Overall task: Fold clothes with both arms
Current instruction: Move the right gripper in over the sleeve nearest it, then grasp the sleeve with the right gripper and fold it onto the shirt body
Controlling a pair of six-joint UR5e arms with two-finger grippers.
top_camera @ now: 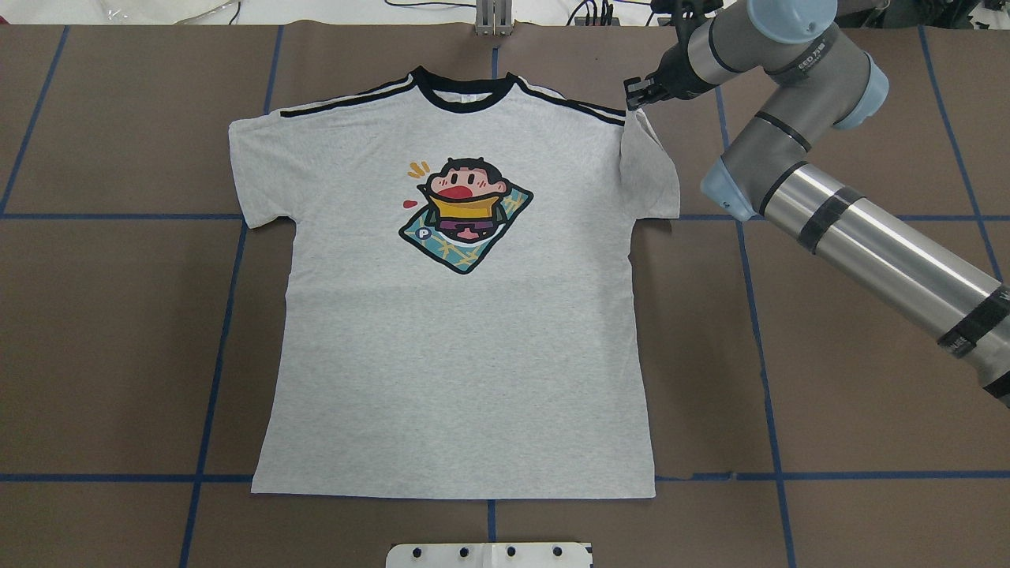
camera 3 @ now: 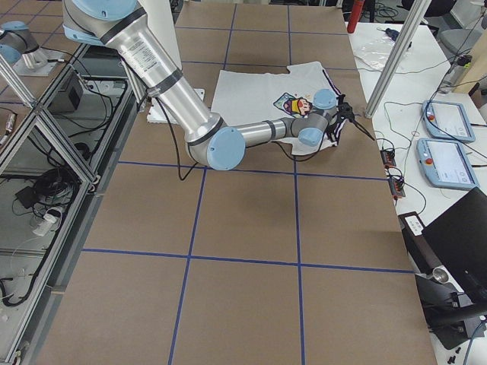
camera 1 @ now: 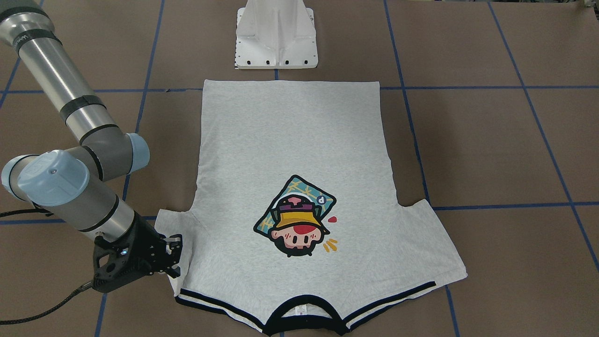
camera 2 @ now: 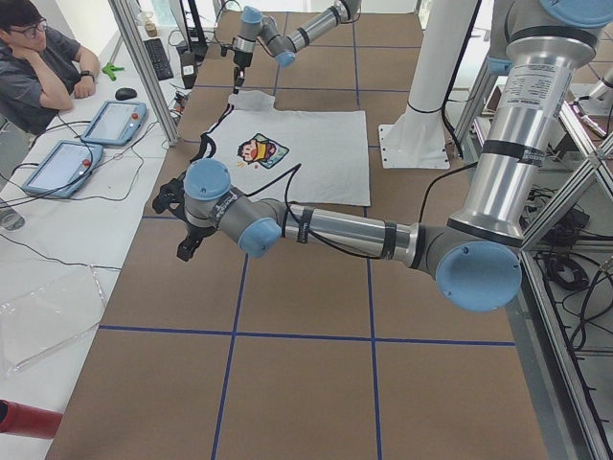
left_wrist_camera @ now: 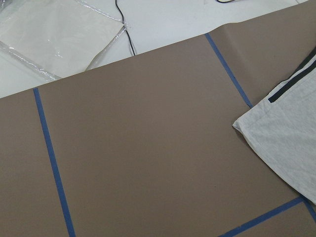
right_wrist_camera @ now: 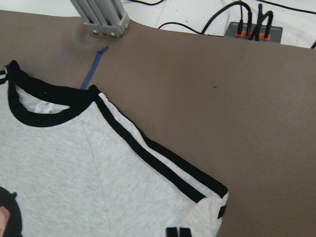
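The overhead camera is looking forward and down from behind the robot, so the T-shirt (top_camera: pixel 458 315) is lying with its collar (top_camera: pixel 465 106) at the far side. The white pedestal base (top_camera: pixel 489 554) is just showing at the bottom edge. The front-facing camera is looking steeply down from the opposite side, so there the T-shirt is appearing upside down, with the base at the top. The two side cameras are standing high at the ends of the worktop (camera 2: pixel 306 383) and looking along it; both are sharing the T-shirt. The left wrist camera is seeing one sleeve (left_wrist_camera: pixel 281 143) from near. The right wrist camera is looking closely at the collar, just over the right hand (right_wrist_camera: pixel 177 232).
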